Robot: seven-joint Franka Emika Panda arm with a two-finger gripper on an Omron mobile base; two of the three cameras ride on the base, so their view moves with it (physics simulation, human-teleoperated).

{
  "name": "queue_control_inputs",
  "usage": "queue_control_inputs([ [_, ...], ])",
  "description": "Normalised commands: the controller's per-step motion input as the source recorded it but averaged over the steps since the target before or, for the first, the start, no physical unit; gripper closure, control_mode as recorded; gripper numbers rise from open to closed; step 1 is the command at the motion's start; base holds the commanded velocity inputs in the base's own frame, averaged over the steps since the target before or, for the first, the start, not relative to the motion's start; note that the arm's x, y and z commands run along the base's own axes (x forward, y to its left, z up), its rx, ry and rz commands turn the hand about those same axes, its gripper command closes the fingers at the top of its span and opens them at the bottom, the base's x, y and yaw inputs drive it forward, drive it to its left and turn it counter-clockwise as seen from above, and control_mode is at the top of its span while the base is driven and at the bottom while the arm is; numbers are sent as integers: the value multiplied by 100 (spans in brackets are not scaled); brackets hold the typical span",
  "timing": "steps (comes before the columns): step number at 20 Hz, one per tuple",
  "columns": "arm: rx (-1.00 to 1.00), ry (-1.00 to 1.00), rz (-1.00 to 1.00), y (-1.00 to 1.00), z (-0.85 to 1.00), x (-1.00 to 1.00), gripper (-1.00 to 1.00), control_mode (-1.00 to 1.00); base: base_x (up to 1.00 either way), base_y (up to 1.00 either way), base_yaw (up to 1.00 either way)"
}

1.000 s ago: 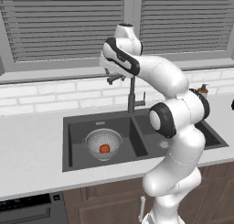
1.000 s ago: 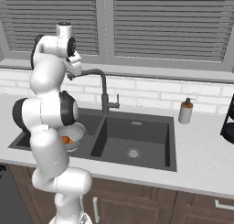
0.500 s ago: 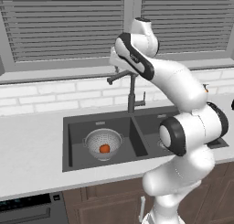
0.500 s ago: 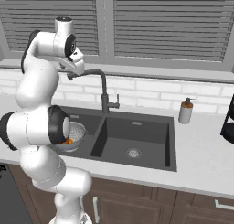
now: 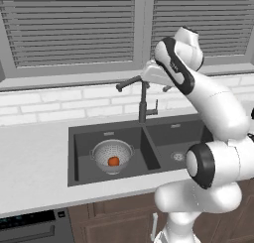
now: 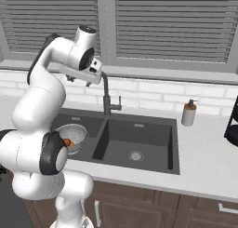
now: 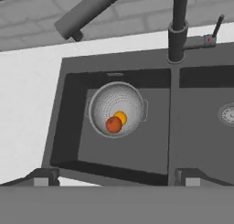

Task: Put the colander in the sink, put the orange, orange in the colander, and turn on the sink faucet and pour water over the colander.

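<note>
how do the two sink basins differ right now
The left basin holds the colander with an orange and a red fruit in it; the right basin holds nothing and its round drain shows. The faucet spout points over the left basin, not the right. Both are dark grey, rectangular and dry.

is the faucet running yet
Off. No water comes from the faucet spout, and the colander in the sink with both fruits shows no stream over it.
</note>
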Motion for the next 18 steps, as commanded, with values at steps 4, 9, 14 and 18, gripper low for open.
queue_control_inputs([
  [4,-2,-20,65,-58,-8,-7,-100,-100,0,0,0],
  [9,0,-24,66,-67,-11,0,-100,-100,0,0,0],
  [14,0,-26,57,-64,-15,7,-100,-100,0,0,0],
  [18,0,-29,30,-41,-35,12,-100,-100,0,0,0],
])
